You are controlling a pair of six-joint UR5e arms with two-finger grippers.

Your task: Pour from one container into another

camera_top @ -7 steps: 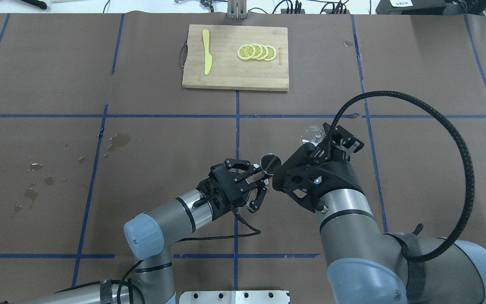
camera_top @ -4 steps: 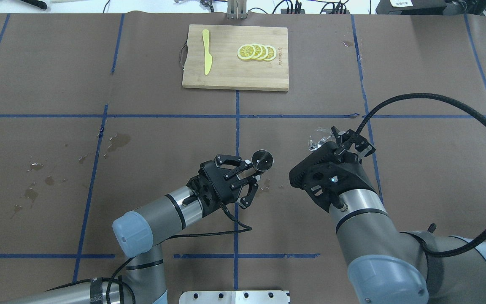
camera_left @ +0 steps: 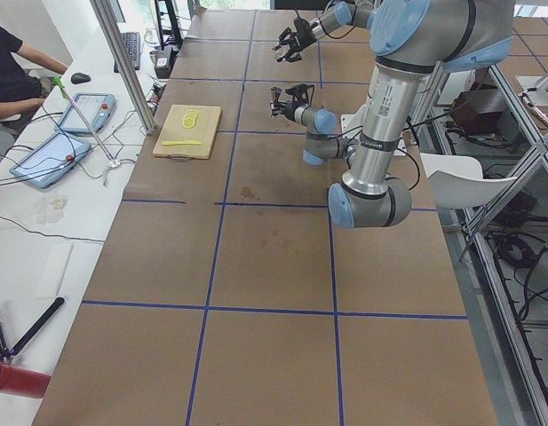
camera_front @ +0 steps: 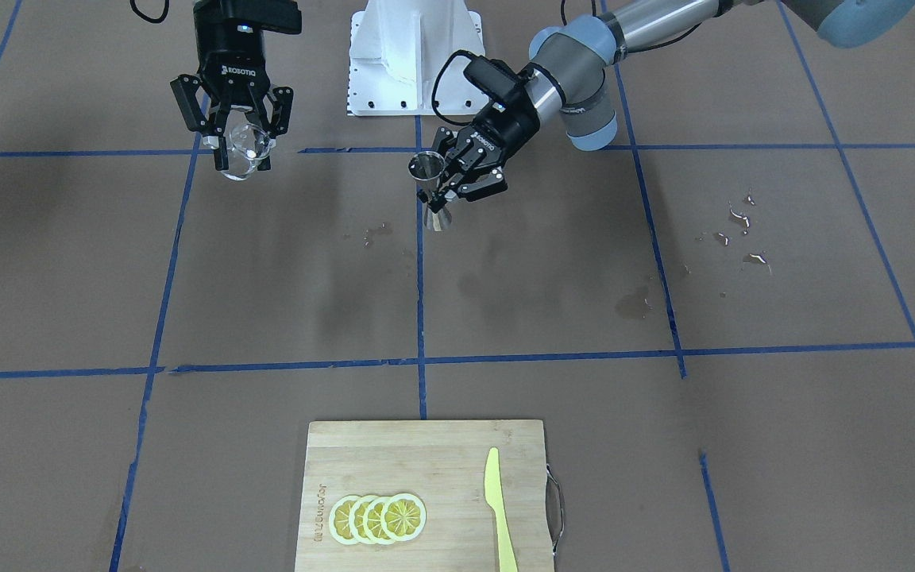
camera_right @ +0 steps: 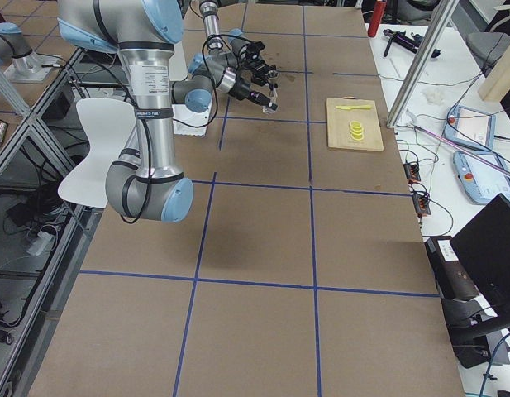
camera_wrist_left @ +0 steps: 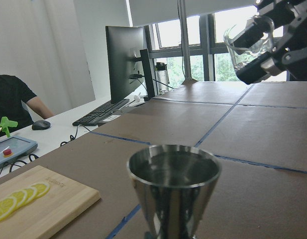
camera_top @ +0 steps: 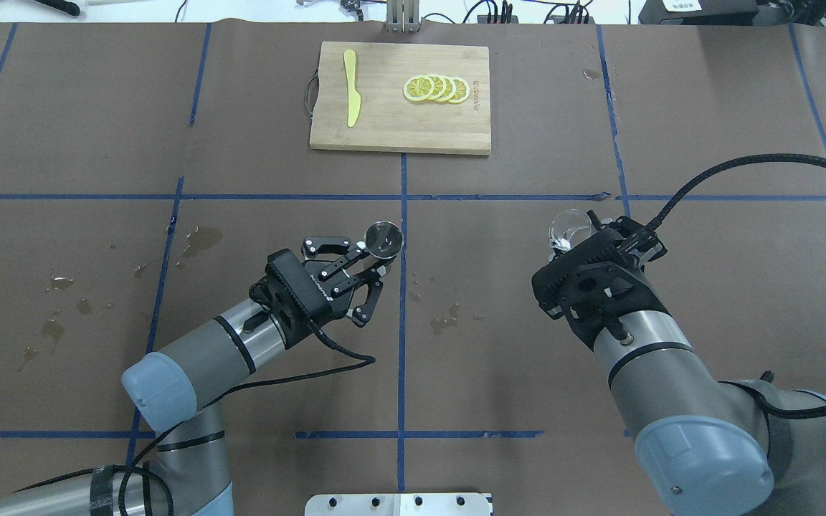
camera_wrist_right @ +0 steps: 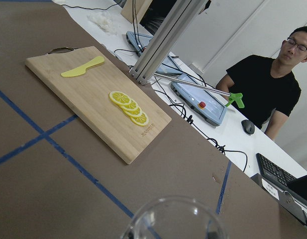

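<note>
Left hand (camera_front: 448,181): fingers closed around the waist of the jigger (camera_front: 428,168), gripping it from the side. Jigger upright, open cone on top, inner wall shiny. It sits just on the robot's left of the centre tape line. Its base is off the desk (camera_top: 277,179).

Right hand (camera_front: 240,156): pointing forward and slanted somewhat down, fingers clamped on the cup (camera_front: 241,143), one on each side. Cup clear, held up off the desk and roughly upright; from the left wrist view it shows high in the air, mouth up. Cannot tell whether it holds anything.

Cup and jigger well apart, on opposite sides of the centre line.

Small wet spots (camera_top: 445,322) on the brown paper between the two hands; more splashes far out on the robot's left.

Far edge: board (camera_top: 399,129) with lemon slices (camera_top: 436,89) overlapping in a row and a yellow knife (camera_top: 351,86) beside them.

A person (camera_wrist_right: 265,94) in a black shirt sits at the side bench.
</note>
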